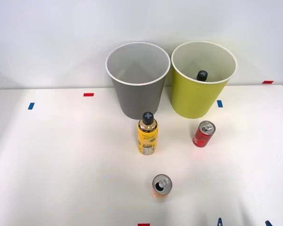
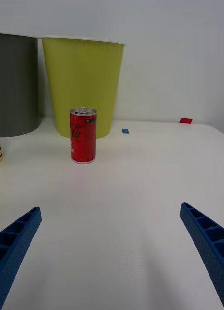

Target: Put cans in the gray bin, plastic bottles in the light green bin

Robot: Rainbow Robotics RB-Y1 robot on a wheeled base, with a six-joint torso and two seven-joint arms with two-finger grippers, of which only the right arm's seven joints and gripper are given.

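Red and upright, one can (image 1: 203, 134) stands on the white table (image 1: 61, 160) at about six o'clock from the light green bin (image 1: 200, 84), close to its base but apart from it; through my wrist camera the same can (image 2: 83, 135) faces me with its silver top up, bare tabletop between it and me. Orange, the second can (image 1: 161, 185) stands nearer to me, at roughly six o'clock from the yellow-labelled plastic bottle (image 1: 147, 134), well apart from it. That bottle, black cap on, stands upright just in front of the gray bin (image 1: 137, 80), at about six o'clock from it. A second black cap (image 1: 202, 75) shows inside the light green bin, near its front rim. Both bins stand side by side at the table's far edge, their white rims nearly touching. My right gripper (image 2: 112, 252) hovers low over the table with its blue ribbed fingers (image 2: 17, 242) spread wide, holding nothing, the red can ahead and to the left of the gap at about eleven o'clock.
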